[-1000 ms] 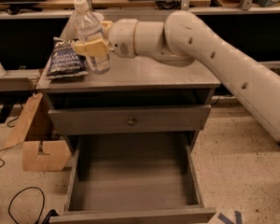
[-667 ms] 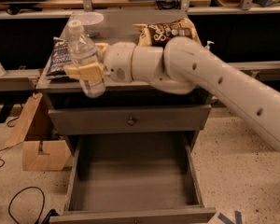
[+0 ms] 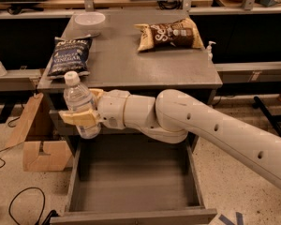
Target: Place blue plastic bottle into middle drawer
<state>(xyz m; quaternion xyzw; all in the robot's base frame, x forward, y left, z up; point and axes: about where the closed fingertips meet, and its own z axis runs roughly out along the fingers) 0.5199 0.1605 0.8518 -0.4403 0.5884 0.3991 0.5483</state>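
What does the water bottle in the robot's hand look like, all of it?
The blue plastic bottle is small and clear, with a white screw cap. It is upright in the air, clamped round its middle by the gripper, in front of the left side of the cabinet, above the left edge of the open middle drawer.

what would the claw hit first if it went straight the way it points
Holding the blue plastic bottle above the middle drawer, the claw points picture-left; probably the cardboard box first, though depth is unclear.
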